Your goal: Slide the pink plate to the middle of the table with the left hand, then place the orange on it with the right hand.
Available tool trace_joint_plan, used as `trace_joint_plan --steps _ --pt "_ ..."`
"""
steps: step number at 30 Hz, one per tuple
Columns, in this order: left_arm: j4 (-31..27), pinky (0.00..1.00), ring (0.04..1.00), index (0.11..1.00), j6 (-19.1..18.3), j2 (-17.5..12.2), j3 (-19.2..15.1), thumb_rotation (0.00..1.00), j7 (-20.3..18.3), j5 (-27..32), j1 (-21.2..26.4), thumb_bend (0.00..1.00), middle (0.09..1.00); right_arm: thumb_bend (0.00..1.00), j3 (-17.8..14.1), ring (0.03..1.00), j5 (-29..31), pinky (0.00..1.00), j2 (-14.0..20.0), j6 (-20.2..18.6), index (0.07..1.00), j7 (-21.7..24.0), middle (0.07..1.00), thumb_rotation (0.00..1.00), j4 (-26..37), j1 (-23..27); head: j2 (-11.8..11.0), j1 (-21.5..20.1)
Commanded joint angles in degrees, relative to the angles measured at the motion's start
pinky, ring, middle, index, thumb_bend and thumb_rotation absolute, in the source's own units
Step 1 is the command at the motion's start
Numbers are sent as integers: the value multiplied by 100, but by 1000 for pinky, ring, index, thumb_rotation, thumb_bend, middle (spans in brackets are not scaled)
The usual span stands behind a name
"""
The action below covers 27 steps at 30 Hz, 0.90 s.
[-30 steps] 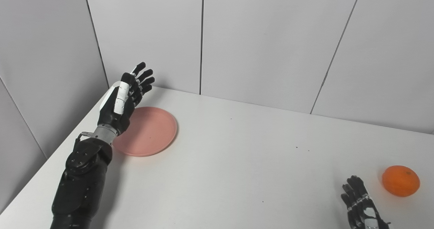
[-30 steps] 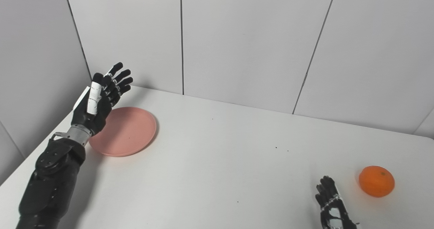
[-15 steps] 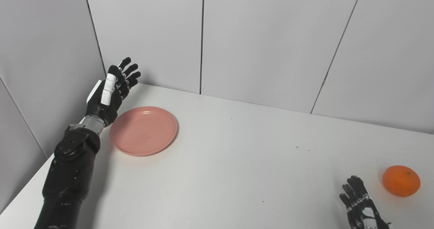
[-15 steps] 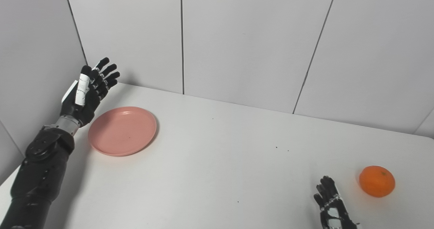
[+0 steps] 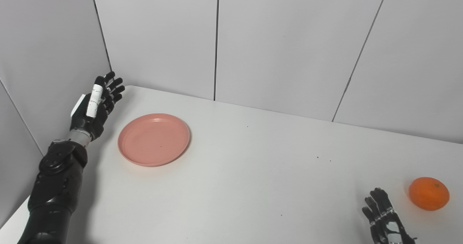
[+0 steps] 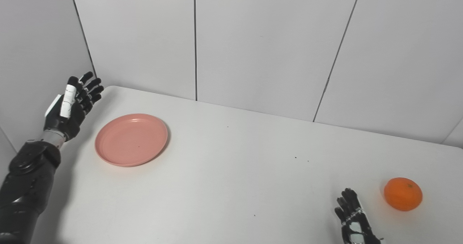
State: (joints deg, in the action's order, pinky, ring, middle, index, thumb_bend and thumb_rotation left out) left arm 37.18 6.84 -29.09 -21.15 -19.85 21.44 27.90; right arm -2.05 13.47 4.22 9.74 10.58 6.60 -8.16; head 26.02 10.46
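The pink plate (image 5: 153, 139) lies flat on the white table (image 5: 253, 171) toward ten o'clock, with the left hand (image 5: 94, 108) raised beside its nine o'clock edge, fingers spread, grasping nothing and clear of it. At four o'clock the orange (image 6: 403, 194) rests near the table edge, and the right hand (image 6: 352, 220) sits just left of it, fingers apart and empty. The right eye view shows the table's far right corner, which the left eye view cuts off.

The plate (image 5: 153, 139) lies on the desk (image 5: 253, 171) toward its far left corner, clear of the edges. The left hand (image 5: 94, 108) hangs at the left edge, beside the plate and apart from it. The orange (image 5: 429, 193) sits near the right edge, with the right hand (image 5: 384, 220) just left of it at the near edge.
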Motion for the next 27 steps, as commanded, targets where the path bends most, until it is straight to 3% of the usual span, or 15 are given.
trace_joint_plan --steps 1,6,9,16,24,27 --pt "-30 999 947 940 366 -340 -120 858 -107 123 374 1000 942 748 -24 955 59 963 68 47 923 108 952 831 -980 -142 5 0" --pt "245 962 923 935 544 -334 -100 872 45 -35 343 1000 906 752 -8 951 12 963 78 24 926 88 950 837 -955 -145 24 -1" --pt "487 889 899 943 694 -334 -28 897 -32 -98 318 985 897 759 5 949 -4 955 78 25 923 84 948 836 -931 -146 34 -21" --pt "846 859 872 930 902 -216 113 865 -105 -103 351 1000 878 755 21 956 -21 962 64 -5 928 56 954 833 -881 -163 54 -44" --pt "1454 953 916 965 1204 -185 234 900 -479 -36 523 978 913 762 33 945 -16 951 58 11 922 60 946 825 -839 -180 69 -65" --pt "1709 964 913 946 1354 -159 275 918 -442 -118 571 975 905 764 34 945 -5 954 61 15 920 65 945 820 -839 -181 69 -65"
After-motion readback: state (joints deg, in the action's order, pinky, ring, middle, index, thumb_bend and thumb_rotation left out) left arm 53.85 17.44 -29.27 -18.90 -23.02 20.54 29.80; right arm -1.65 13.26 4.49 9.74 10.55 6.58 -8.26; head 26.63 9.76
